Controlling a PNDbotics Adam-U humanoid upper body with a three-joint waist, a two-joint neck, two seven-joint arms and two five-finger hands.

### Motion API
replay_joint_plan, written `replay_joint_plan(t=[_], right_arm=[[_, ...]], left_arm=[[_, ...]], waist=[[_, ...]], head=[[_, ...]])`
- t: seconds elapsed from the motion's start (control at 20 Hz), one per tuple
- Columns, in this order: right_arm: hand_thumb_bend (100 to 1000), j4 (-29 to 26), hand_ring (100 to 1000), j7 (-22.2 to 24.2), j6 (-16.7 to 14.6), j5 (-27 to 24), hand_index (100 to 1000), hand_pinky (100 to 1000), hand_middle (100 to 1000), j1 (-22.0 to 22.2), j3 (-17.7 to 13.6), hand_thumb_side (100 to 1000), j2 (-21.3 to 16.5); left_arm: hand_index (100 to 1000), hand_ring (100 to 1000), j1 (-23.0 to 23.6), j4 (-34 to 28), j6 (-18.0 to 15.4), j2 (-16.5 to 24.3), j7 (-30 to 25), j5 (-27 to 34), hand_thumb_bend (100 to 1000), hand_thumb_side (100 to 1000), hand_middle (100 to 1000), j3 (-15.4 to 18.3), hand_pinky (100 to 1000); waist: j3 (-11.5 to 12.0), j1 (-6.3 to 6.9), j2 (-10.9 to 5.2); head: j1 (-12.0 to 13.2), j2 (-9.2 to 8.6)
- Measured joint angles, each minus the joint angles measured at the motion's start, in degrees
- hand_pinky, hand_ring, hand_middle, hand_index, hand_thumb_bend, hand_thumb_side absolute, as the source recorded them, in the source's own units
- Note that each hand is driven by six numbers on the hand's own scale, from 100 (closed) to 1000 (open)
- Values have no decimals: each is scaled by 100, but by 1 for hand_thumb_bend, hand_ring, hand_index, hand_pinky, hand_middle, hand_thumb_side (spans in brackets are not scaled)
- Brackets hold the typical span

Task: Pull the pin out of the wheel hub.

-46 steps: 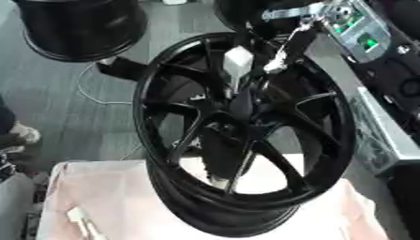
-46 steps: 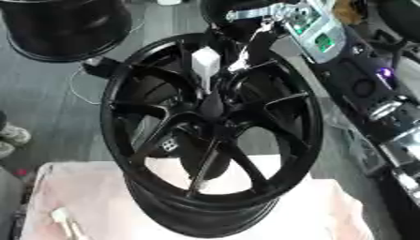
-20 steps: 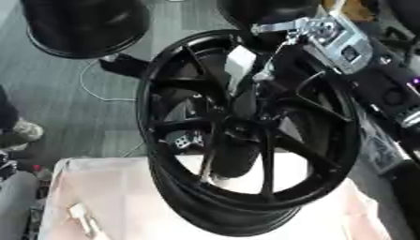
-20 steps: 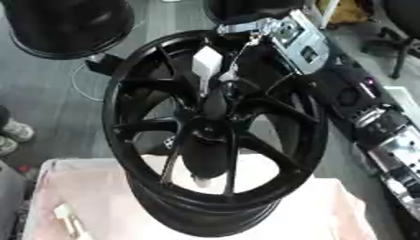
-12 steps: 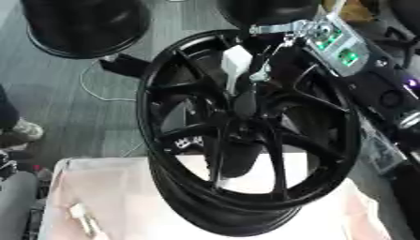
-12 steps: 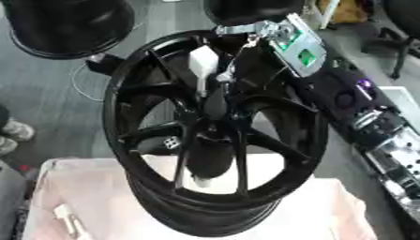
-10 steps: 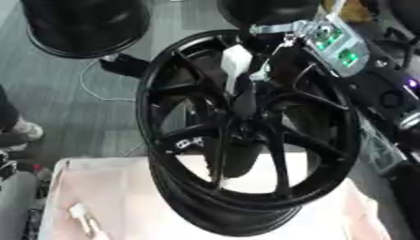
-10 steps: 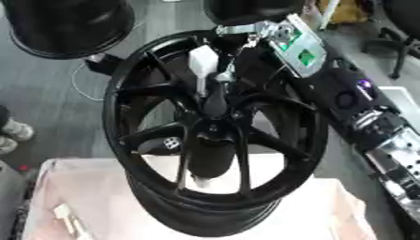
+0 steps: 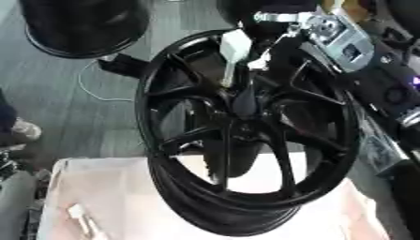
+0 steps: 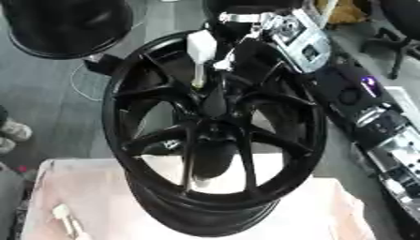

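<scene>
Lying flat on its side, a black wheel (image 10: 215, 136) fills most of the view, its lower edge resting on a pale pink cloth (image 10: 107, 206) spread over the table. Spokes fan out from the hub (image 10: 212, 123) in the middle.

At about 12 o'clock on the wheel, the right hand (image 9: 283, 35) reaches in from the upper right, silver joints on a black arm (image 10: 344, 89) with a small grey panel. Its fingers (image 10: 238, 28) are pinched on a white block-shaped handle (image 10: 201, 47), and a thin pale pin (image 10: 198, 75) hangs straight down from that handle toward the hub. The pin's lower tip sits just above the hub, a little toward 11 o'clock of centre; honestly can't tell if the tip is still touching the hub or clear of it.

Left hand doesn't show in either view.

Other stuff around: another black wheel (image 9: 82, 26) lies on the grey floor at 10 o'clock, with a thin white cable (image 9: 90, 86) curling beside it. A small pale object (image 10: 64, 216) lies on the cloth at 7 o'clock. A shoe (image 10: 10, 131) pokes in at 9 o'clock.
</scene>
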Motion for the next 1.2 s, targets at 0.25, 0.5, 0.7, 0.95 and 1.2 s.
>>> replay_joint_plan(t=[0.25, 0.5, 0.7, 0.95, 1.2], right_arm=[[268, 7, 264, -375, -31, -438, 580, 277, 400, -89, -169, 100, -114], [276, -30, 265, -725, -53, -882, 581, 279, 402, -182, -372, 121, -402], [284, -35, 267, -1058, -101, -1247, 583, 282, 406, -176, -719, 143, -809], [302, 198, 272, -1503, -254, -1692, 585, 289, 412, 190, -1319, 148, -1423], [330, 812, 278, -1949, -410, -2136, 585, 299, 418, 879, -2024, 122, -2027]], left_arm=[[686, 566, 9, 0, 3, 0, 3, 0, 313, 978, 633, 1, 502], [686, 566, 48, 0, 17, 5, 17, 0, 312, 978, 633, 4, 502], [686, 566, 96, 2, 27, 34, 33, -1, 311, 978, 633, 20, 502], [686, 566, 144, 3, 33, 104, 69, -4, 311, 978, 633, 48, 502], [686, 566, 180, 6, 27, 110, 134, -5, 310, 979, 634, 128, 501]], waist=[[-42, -19, -47], [-114, -41, -104], [-238, -87, -159], [-408, -112, -276], [-645, -89, -285]], head=[[33, 0], [58, 0], [109, 0], [134, 2], [139, 2]])
